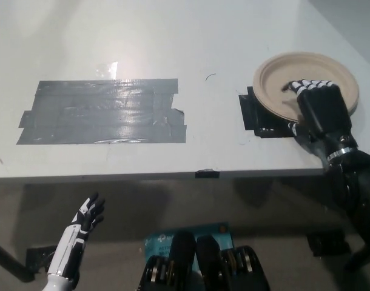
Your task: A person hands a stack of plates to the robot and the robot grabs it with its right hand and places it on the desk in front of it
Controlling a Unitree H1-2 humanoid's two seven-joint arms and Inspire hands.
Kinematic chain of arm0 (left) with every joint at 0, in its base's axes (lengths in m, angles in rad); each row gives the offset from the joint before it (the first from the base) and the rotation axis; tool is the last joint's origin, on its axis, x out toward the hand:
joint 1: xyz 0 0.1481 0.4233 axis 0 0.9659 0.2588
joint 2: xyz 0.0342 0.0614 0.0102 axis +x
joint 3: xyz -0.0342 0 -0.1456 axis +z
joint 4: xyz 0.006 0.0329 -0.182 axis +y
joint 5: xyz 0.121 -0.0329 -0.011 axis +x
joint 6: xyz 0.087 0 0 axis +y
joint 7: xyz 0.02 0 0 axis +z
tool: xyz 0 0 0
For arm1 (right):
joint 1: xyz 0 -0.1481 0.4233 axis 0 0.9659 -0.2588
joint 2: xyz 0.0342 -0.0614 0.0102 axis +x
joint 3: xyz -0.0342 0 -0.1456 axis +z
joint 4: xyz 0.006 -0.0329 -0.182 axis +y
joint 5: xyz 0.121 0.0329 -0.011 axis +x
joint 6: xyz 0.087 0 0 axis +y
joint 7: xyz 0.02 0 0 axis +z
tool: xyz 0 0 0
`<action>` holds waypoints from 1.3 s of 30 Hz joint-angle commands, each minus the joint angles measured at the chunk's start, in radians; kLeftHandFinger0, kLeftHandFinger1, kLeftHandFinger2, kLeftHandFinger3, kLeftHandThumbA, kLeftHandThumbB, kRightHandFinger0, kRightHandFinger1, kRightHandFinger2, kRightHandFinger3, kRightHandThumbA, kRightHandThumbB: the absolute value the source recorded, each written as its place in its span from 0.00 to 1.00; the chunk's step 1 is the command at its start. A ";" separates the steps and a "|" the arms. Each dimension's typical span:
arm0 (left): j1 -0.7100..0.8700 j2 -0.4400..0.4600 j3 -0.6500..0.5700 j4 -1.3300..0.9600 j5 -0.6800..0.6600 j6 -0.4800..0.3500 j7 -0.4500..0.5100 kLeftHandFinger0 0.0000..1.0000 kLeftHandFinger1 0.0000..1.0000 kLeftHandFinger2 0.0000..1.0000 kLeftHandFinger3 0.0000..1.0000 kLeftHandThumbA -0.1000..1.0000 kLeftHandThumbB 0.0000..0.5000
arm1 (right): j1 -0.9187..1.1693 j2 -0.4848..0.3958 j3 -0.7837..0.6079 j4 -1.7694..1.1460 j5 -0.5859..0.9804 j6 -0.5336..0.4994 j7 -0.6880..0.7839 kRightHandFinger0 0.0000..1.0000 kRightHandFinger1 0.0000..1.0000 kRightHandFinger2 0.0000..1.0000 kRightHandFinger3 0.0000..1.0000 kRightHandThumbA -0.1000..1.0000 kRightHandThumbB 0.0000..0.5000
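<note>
Head view showed the right hand (318, 109) closed on the near rim of the stack of plates (306, 85), which lay flat, low over the desk (173, 36) and partly over a black tape patch (258, 115). Lowering looked done; letting go remained. The left hand (88, 215) hung open below the desk edge.

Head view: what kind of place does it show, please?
Probably a lab or test bench, not a home: a plain white desk marked with a grey duct-tape patch and a black tape square, beneath the round beige paper plates.
</note>
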 commanded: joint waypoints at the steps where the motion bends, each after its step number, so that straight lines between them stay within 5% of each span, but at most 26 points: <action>1: -0.024 0.016 -0.003 -0.018 0.019 0.000 -0.005 1.00 1.00 1.00 1.00 0.97 0.46 | 0.006 -0.083 -0.071 -0.420 0.517 0.095 0.639 1.00 1.00 1.00 1.00 0.96 1.00; 13: -0.021 0.016 -0.003 -0.019 0.009 0.000 -0.011 1.00 1.00 1.00 1.00 0.97 0.46 | 0.044 -0.205 -0.143 -0.805 1.076 0.347 0.962 1.00 1.00 1.00 1.00 0.90 1.00; 17: -0.019 0.015 -0.001 -0.026 0.007 0.005 -0.009 1.00 1.00 1.00 1.00 0.97 0.43 | 0.075 -0.206 -0.195 -0.846 1.171 0.311 0.929 1.00 1.00 1.00 1.00 0.82 1.00; 18: -0.020 0.015 -0.001 -0.025 0.007 0.006 -0.009 1.00 1.00 1.00 1.00 0.97 0.44 | 0.092 -0.180 -0.217 -0.862 1.157 0.306 0.871 1.00 1.00 1.00 1.00 0.57 0.76; 19: -0.021 0.016 -0.001 -0.021 0.010 0.004 -0.008 1.00 1.00 1.00 1.00 0.97 0.47 | 0.126 -0.131 -0.249 -0.892 1.092 0.263 0.741 1.00 1.00 1.00 1.00 0.28 0.63; 20: -0.020 0.016 -0.002 -0.020 0.012 0.003 -0.007 1.00 1.00 1.00 1.00 0.97 0.48 | 0.138 -0.118 -0.253 -0.907 1.050 0.238 0.694 1.00 1.00 1.00 0.75 0.05 0.52; 21: -0.018 0.015 -0.002 -0.019 0.013 0.002 -0.007 1.00 1.00 1.00 1.00 0.97 0.50 | 0.147 -0.114 -0.254 -0.921 1.031 0.226 0.673 1.00 1.00 1.00 0.69 0.02 0.49; 22: -0.015 0.015 -0.003 -0.017 0.015 -0.002 -0.007 1.00 1.00 1.00 1.00 0.98 0.50 | 0.161 -0.110 -0.261 -0.947 1.035 0.234 0.666 1.00 1.00 1.00 0.74 0.06 0.48; 23: -0.015 0.015 -0.004 -0.016 0.015 -0.005 -0.008 1.00 1.00 1.00 1.00 0.98 0.50 | 0.177 -0.116 -0.272 -0.982 1.077 0.274 0.684 1.00 1.00 1.00 1.00 0.34 0.76; 24: -0.015 0.015 -0.006 -0.014 0.015 -0.007 -0.009 1.00 1.00 1.00 1.00 0.98 0.48 | 0.191 -0.128 -0.280 -1.009 1.108 0.300 0.700 1.00 1.00 1.00 1.00 0.58 0.95; 25: -0.018 0.016 -0.006 -0.018 0.016 -0.002 -0.010 1.00 1.00 1.00 1.00 0.98 0.48 | 0.202 -0.140 -0.286 -1.028 1.136 0.301 0.711 1.00 1.00 1.00 1.00 0.63 1.00; 39: -0.023 0.018 -0.002 -0.018 0.007 0.005 -0.013 1.00 1.00 1.00 1.00 0.98 0.48 | 0.483 -0.124 -0.402 -1.504 1.134 0.276 0.474 1.00 1.00 1.00 1.00 0.84 1.00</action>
